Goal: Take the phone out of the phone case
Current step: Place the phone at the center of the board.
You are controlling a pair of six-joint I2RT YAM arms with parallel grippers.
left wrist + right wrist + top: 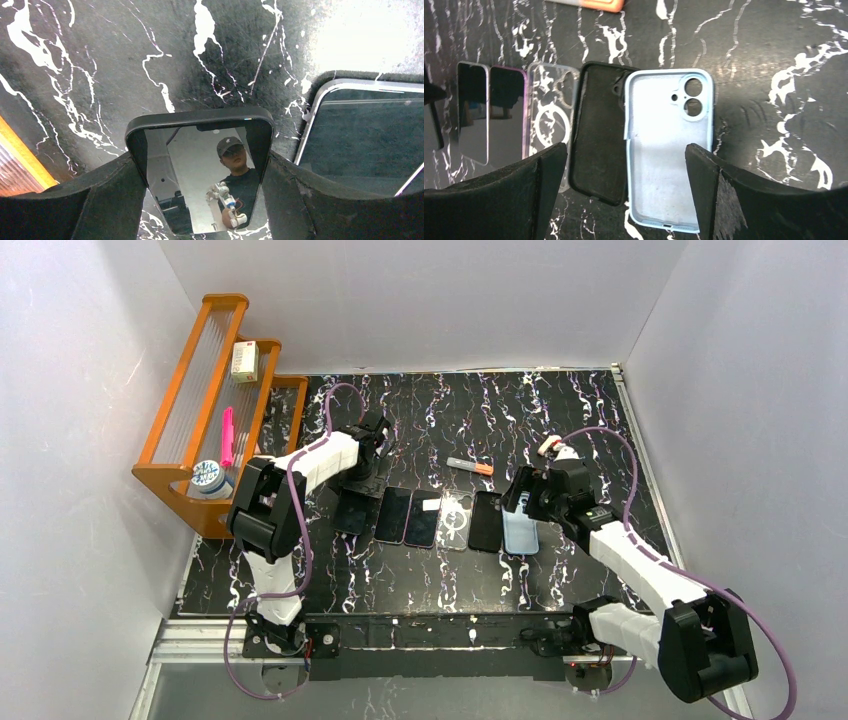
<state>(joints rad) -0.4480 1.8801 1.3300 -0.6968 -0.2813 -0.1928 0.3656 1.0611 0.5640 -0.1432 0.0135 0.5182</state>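
Note:
A phone (200, 165) with a mirror-like screen sits in a black case (200, 116). In the top view it lies at the left end of a row (352, 512). My left gripper (202, 157) has its fingers (115, 200) pressed against both long sides of the case, shut on it at its far end; it also shows in the top view (364, 462). My right gripper (625, 150) is open and empty, hovering over an empty light blue case (669, 150) and an empty black case (599, 145); the top view shows it at the row's right end (520, 502).
Two bare phones (393, 515) (423, 520) and a clear case (455, 520) lie in the middle of the row. An orange-capped marker (470, 467) lies behind the row. An orange wooden rack (200, 390) stands at the back left. White walls enclose the table.

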